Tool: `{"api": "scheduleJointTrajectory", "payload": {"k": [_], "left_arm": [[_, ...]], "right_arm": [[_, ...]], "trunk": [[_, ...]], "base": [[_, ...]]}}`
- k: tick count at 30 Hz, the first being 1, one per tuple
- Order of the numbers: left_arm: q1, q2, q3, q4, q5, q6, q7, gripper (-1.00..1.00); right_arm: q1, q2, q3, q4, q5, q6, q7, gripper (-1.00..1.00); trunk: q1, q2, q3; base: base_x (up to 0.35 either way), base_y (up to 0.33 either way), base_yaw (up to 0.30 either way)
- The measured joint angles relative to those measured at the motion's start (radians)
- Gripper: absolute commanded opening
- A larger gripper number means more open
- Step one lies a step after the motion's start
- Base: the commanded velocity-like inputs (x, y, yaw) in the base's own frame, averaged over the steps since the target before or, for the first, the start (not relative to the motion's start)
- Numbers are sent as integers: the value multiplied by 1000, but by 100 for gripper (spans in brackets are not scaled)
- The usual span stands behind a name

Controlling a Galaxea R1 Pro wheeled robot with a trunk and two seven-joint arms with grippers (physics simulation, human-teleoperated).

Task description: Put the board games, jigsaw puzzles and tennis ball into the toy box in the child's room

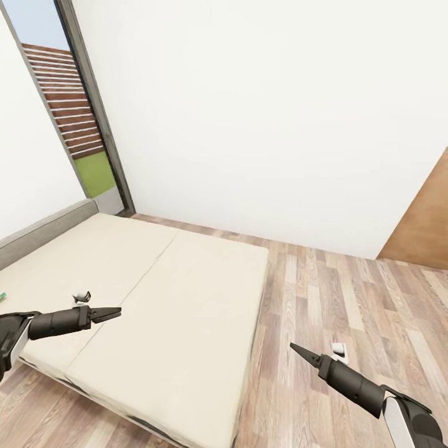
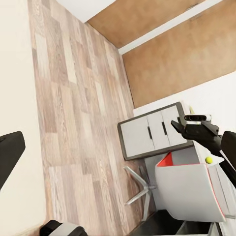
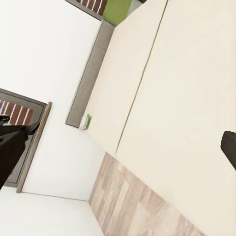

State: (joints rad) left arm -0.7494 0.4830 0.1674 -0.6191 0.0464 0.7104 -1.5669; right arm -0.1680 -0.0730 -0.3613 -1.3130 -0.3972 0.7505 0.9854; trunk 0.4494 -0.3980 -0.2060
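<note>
The left gripper point(image 1: 115, 313) hangs over the near part of the bed point(image 1: 186, 292), at about 8 o'clock in the head view. Its two dark fingers stand wide apart, with a broad gap between the tips, and nothing is held between them. The right gripper point(image 1: 297, 351) is at about 5 o'clock, over the wood-plank floor point(image 1: 348, 298) just beside the bed. Its fingers stand wide apart and carry nothing.

The bed is a large cream mattress with a fine seam down the middle and a grey frame edge along the far left side. At the left border of the head view, about 9 o'clock, a small green corner of a board game point(image 1: 2, 297) lies on the mattress. In the right wrist view the same board game point(image 3: 87, 122) is a thin green and white piece at the mattress edge, touching the grey frame.

In the left wrist view the tennis ball point(image 2: 209, 160) is a tiny yellow-green dot beside a white chair point(image 2: 189, 189), near a grey cabinet point(image 2: 150, 132) with white drawers.
</note>
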Motion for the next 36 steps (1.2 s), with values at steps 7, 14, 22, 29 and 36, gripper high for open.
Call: {"api": "scheduleJointTrajectory", "payload": {"k": [7, 14, 22, 29, 36], "left_arm": [[0, 0, 0, 0, 0, 0, 0, 100], [0, 0, 0, 0, -1, 0, 0, 100], [0, 0, 0, 0, 0, 0, 0, 100], [0, -2, -1, 0, 0, 0, 0, 100], [1, -2, -2, 0, 0, -1, 0, 100]], "right_arm": [[0, 0, 0, 0, 1, -1, 2, 100], [0, 1, 0, 0, -1, -2, 3, 100], [0, 0, -1, 0, 0, 0, 2, 100], [0, -1, -2, 0, 0, 0, 0, 100], [2, -1, -3, 22, 13, -3, -39, 100]], "trunk": [[0, 0, 0], [0, 0, 0], [0, 0, 0], [0, 0, 0], [0, 0, 0]], "base": [[9, 1, -1], [1, 119, -86], [0, 55, -188], [0, 7, -36], [0, 1, -6]]}}
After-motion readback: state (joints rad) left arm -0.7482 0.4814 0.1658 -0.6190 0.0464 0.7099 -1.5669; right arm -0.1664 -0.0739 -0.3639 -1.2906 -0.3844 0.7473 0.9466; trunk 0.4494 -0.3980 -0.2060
